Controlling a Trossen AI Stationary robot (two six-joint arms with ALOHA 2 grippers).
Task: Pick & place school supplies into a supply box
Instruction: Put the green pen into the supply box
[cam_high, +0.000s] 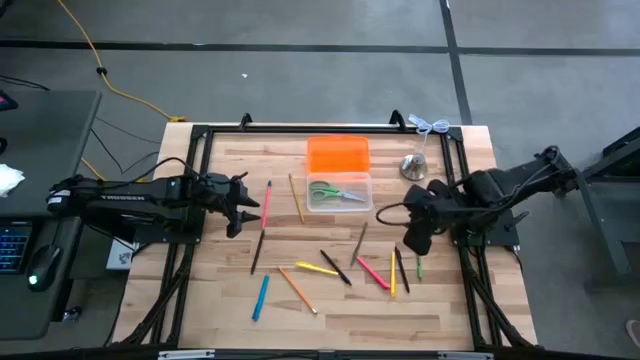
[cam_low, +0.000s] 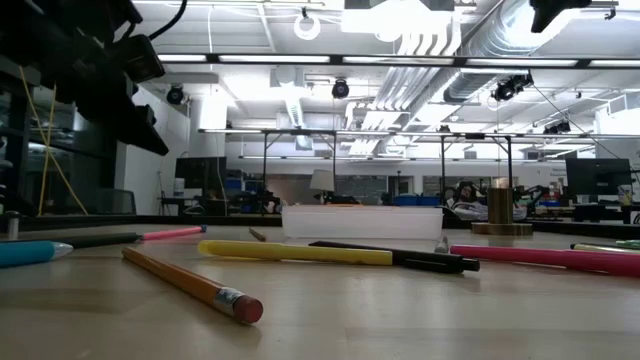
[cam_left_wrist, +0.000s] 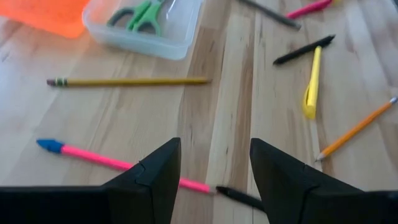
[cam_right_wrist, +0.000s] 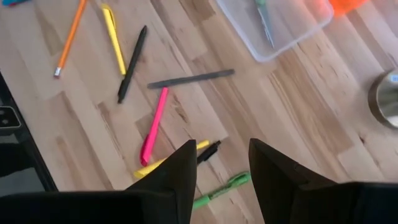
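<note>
Scissors (cam_high: 336, 193) lie inside the tub (cam_high: 339, 191); the lid (cam_high: 338, 155) lies directly behind it; pens and pencils (cam_high: 322, 269) lie scattered before it.

The left tool (cam_left_wrist: 214, 177) hangs over the wooden bench (cam_left_wrist: 230, 93) with its two dark fingers (cam_left_wrist: 155, 180) apart and nothing between them. A pink pen with a blue tip (cam_left_wrist: 118, 163) lies on the bench and runs under the fingers. Farther off lies a long yellow pencil (cam_left_wrist: 127, 81). Past it sits the clear box (cam_left_wrist: 177, 40) with green scissors (cam_left_wrist: 140, 14) inside, and the orange lid (cam_left_wrist: 50, 15) is right beside it. A yellow pen (cam_left_wrist: 311, 84), a black pen (cam_left_wrist: 303, 50) and an orange pencil (cam_left_wrist: 354, 129) lie off to one side.
</note>
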